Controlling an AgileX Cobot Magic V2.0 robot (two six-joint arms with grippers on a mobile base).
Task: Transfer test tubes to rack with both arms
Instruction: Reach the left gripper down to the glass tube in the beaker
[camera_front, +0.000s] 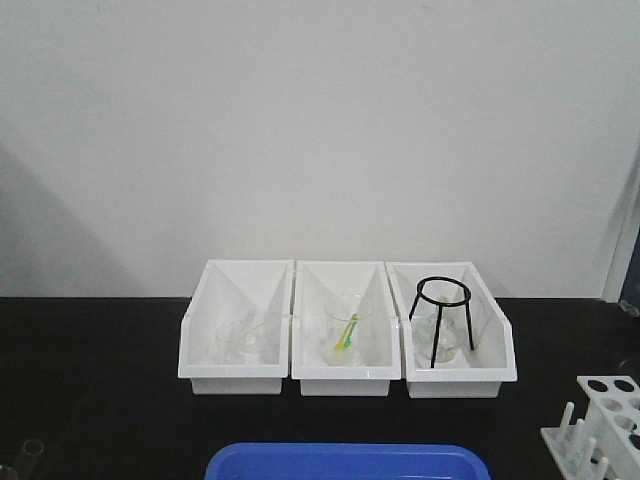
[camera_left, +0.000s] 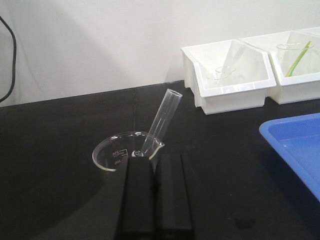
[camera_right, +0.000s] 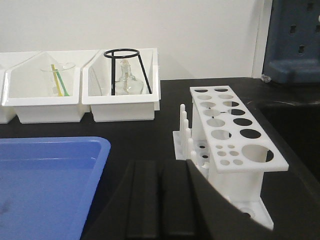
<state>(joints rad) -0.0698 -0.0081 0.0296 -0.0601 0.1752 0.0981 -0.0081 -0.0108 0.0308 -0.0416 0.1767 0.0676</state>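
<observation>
In the left wrist view a clear test tube (camera_left: 162, 117) leans to the right inside a glass beaker (camera_left: 117, 152) on the black table. My left gripper (camera_left: 155, 157) is just in front of the beaker's near rim, jaws pressed together with nothing between them. In the right wrist view the white test tube rack (camera_right: 235, 137) stands empty just right of my right gripper (camera_right: 159, 165), which is shut and empty, low over the table. The rack also shows at the bottom right of the front view (camera_front: 605, 420). Neither gripper shows in the front view.
A blue tray (camera_front: 345, 462) lies at the front centre, also seen in both wrist views (camera_left: 295, 145) (camera_right: 45, 175). Three white bins (camera_front: 345, 320) stand in a row at the back, holding glassware, a green-yellow stick (camera_front: 347, 333) and a black wire tripod (camera_front: 442, 320).
</observation>
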